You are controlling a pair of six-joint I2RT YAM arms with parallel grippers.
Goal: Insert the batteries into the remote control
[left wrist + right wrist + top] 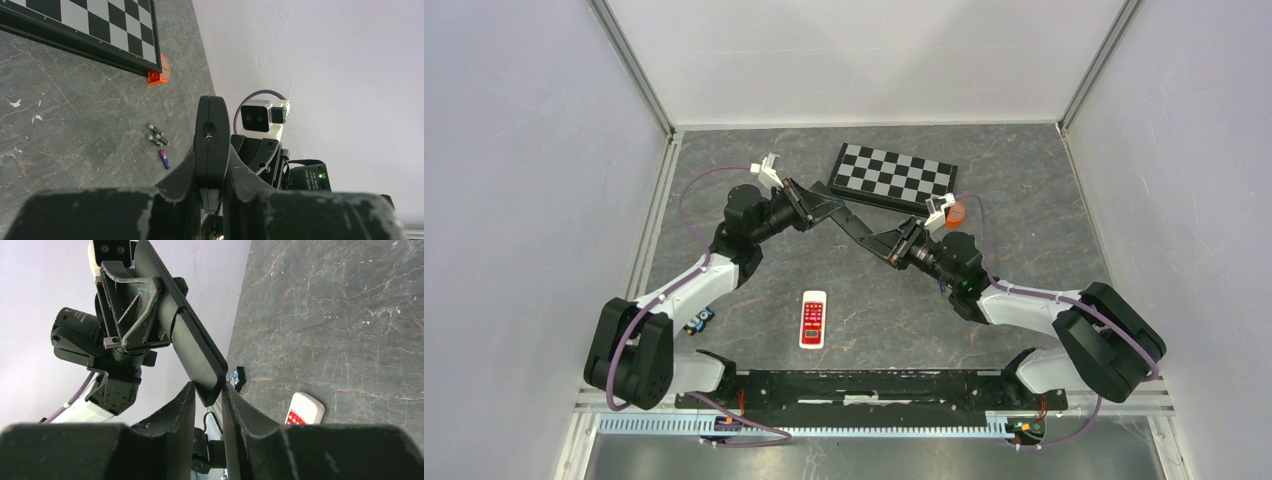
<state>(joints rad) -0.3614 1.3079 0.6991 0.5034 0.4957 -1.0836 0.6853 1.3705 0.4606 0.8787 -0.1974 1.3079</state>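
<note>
Batteries (161, 139) lie loose on the grey table (1024, 200), touched by neither gripper. In the left wrist view they are off to the left of the left gripper (212, 165), between it and the corner of the chessboard (100, 25). An orange plastic piece (159, 75) sits against that corner. I count four cells: three close together in a small cluster and one purple cell (165, 161) a little apart, nearer the camera. They are tiny, so the count in the cluster is not certain. The top view barely shows them.

There are two remotes. The black remote (859, 228) is off the table, spanning the gap between the two arms above the middle of the table. The left gripper is clenched on one end, where the remote shows edge-on between its fingers (187, 167). The right gripper (209, 400) has the other end wedged between its fingers (235, 410), which press on both faces of it. The white remote (813, 318), with red buttons, lies flat on the table nearer the arm bases, well apart from both grippers.

There is one chessboard, lying at the far side of the table, and one orange piece. One small black and blue block (702, 320) lies by the left arm's lower link.
</note>
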